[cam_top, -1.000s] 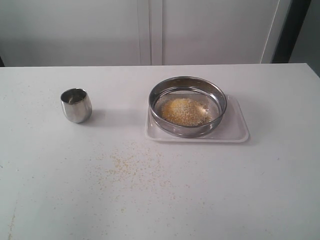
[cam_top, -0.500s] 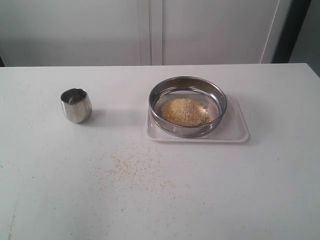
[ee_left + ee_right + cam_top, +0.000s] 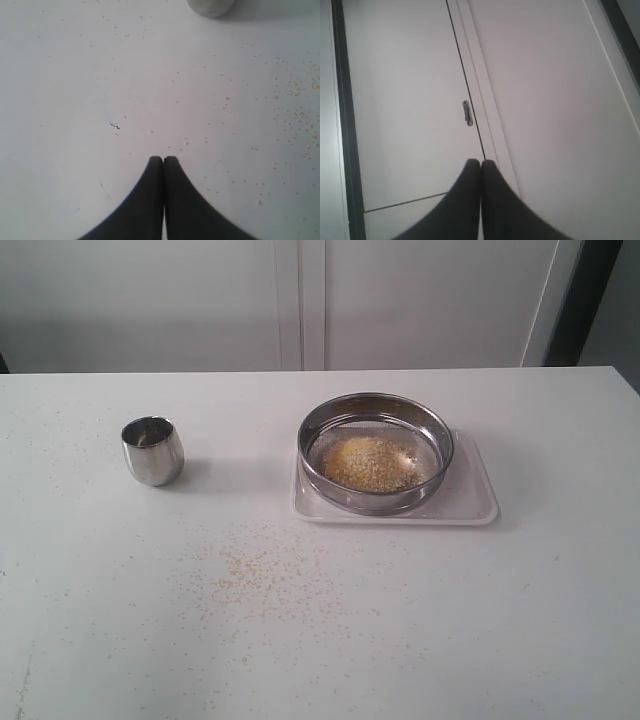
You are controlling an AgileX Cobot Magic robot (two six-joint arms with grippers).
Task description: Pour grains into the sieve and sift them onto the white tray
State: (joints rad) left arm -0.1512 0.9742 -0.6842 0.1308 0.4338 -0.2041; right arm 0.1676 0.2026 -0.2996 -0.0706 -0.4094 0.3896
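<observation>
Nothing on the desk has moved since a second ago. The wide round steel sieve (image 3: pixel 375 502) sits on the flat white tray (image 3: pixel 470 502) near the desk's (image 3: pixel 450 620) far edge, with heaped yellow-beige grains (image 3: pixel 372 462) inside. The small rounded steel cup (image 3: pixel 211 6) is cut off in the left wrist view. The black left gripper (image 3: pixel 163 159) and black right gripper (image 3: pixel 481 162) are each pressed together, holding nothing. Stray granules (image 3: pixel 260 570) dot the white desk, and pale cabinet doors (image 3: pixel 410 100) stand behind it.

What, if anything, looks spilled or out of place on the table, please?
Loose grains lie scattered across the table, nearer the camera than the steel cup and white tray, outside the sieve.
</observation>
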